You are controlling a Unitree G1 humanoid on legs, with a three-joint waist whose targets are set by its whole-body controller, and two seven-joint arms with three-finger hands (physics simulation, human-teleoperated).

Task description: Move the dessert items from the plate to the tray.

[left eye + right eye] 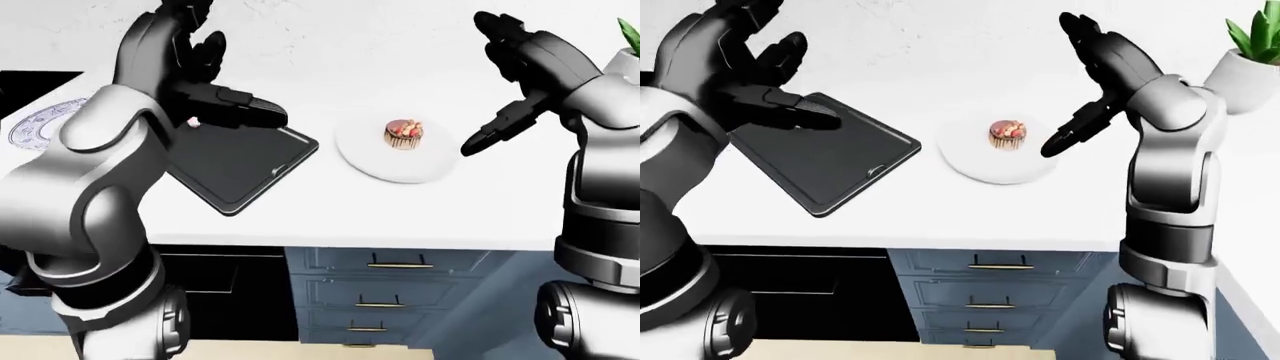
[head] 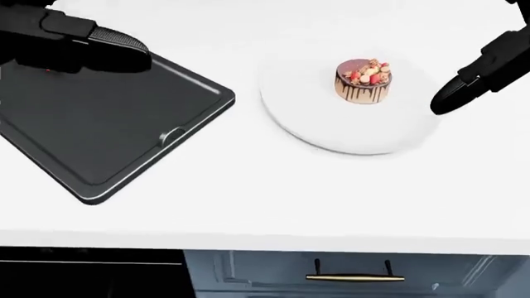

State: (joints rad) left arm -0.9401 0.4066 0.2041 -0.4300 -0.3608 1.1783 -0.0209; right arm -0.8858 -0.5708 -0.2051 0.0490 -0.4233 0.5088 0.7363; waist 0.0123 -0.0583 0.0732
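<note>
At the left of the head view lay the black tray [image 2: 107,133] on the white counter [image 2: 265,205], set askew with one corner toward the bottom; the left hand [image 1: 750,79] hovered above the tray's upper part with fingers spread wide and gripping nothing; in the left-eye view a small pink item [image 1: 192,121] showed just beside that hand, over the tray, though contact could not be told. To the right of the tray, near it but apart, sat the white plate [image 2: 331,133]; on its upper middle stood the chocolate cake [image 2: 363,81], upright and topped with red and pale pieces. Further right the right hand [image 1: 520,75] hung above the plate's right rim, fingers [image 2: 452,99] splayed open and empty, one dark fingertip pointing down toward the plate, clear of the cake. Below the counter edge ran blue drawers [image 1: 985,289] with brass handles; a potted plant [image 1: 1252,56] stood at the far right in the right-eye view.
</note>
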